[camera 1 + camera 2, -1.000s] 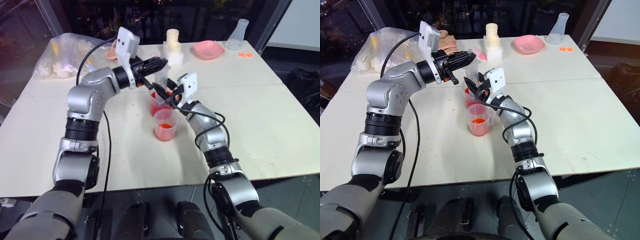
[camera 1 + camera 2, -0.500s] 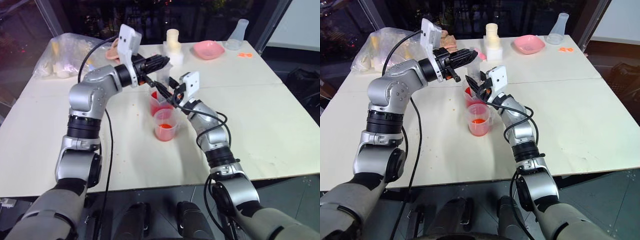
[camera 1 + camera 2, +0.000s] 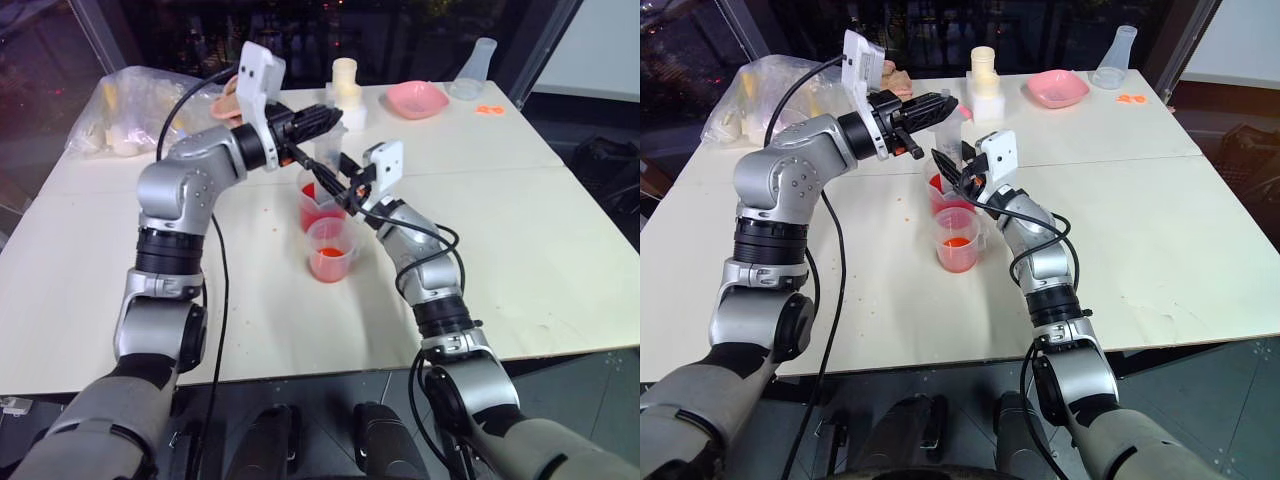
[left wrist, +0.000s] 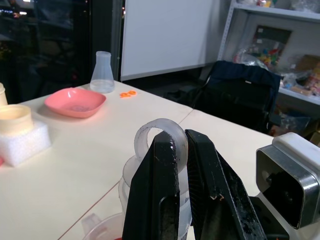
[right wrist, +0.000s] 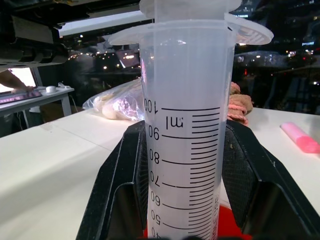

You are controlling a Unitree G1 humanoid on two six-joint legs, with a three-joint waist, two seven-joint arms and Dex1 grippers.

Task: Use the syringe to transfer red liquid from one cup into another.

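- The syringe (image 5: 185,125) stands upright over the larger spouted beaker (image 3: 321,207), and its lower end goes down into the beaker.
- The right gripper (image 3: 334,186) is clamped on the syringe's barrel; in the right wrist view the two black fingers (image 5: 127,175) press against the clear marked barrel from either side, with the barrel dead centre between them.
- The left gripper (image 4: 182,150) is up top, its fingers nearly together and pinching the white ring of the plunger (image 4: 160,135) (the ring pokes out just above the fingertips in the left wrist view).
- So both grippers are on one tool: the right on the barrel lower down, the left on the plunger handle above it.
- Red liquid (image 3: 318,215) sits in the spouted beaker, and some shows at the bottom of the smaller plain cup (image 3: 331,250) too.
- The smaller cup stands just in front of the beaker, on the near side, close beside it on the pale table (image 3: 520,230).
- At the far edge sit a pink bowl (image 3: 417,98) and a clear flask (image 3: 476,68), well apart from the action.
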